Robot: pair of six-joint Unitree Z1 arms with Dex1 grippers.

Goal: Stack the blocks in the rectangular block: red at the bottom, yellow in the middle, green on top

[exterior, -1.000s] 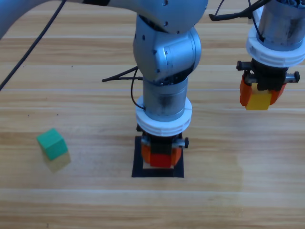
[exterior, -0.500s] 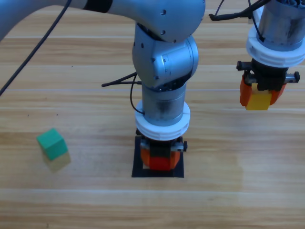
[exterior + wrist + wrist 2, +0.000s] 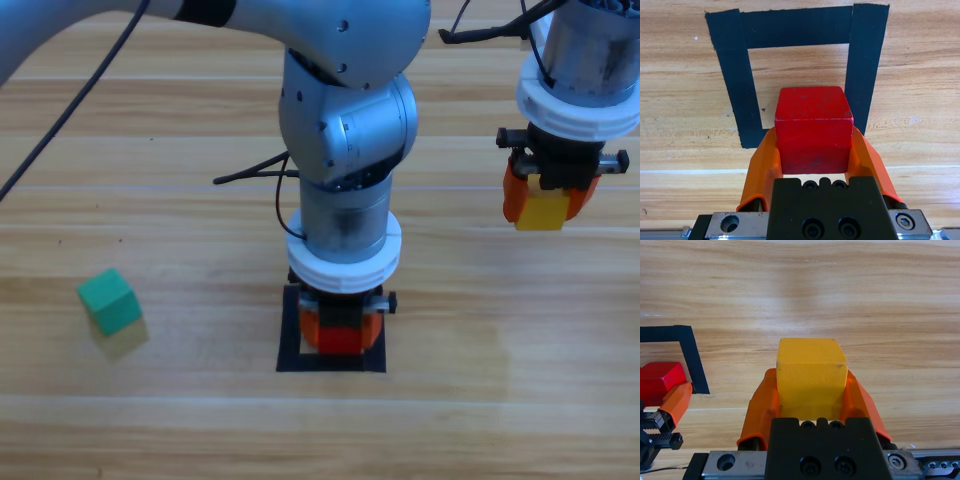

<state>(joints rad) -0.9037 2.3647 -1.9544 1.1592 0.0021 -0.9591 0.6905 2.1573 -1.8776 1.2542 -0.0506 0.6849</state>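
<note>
My left gripper (image 3: 340,330) is shut on the red cube (image 3: 340,338), right over the black tape outline (image 3: 331,363) at the table's middle. In the left wrist view the red cube (image 3: 813,129) sits between the orange jaws, at the near side of the outline (image 3: 795,26). Whether it touches the table I cannot tell. Off to the upper right, my right gripper (image 3: 545,205) holds the yellow cube (image 3: 543,212) above the table. The yellow cube (image 3: 811,372) fills the jaws in the right wrist view. The green cube (image 3: 108,300) lies alone at the left.
The left arm's grey body (image 3: 345,120) stands tall over the outline and hides its far side from above. Black cables (image 3: 250,165) hang beside it. The right wrist view catches the red cube (image 3: 659,381) and a corner of the tape (image 3: 687,352) at its left.
The left arm has shifted slightly and sunk a little over the outline with the red cube in its jaws. The right arm and the green cube have not moved.
</note>
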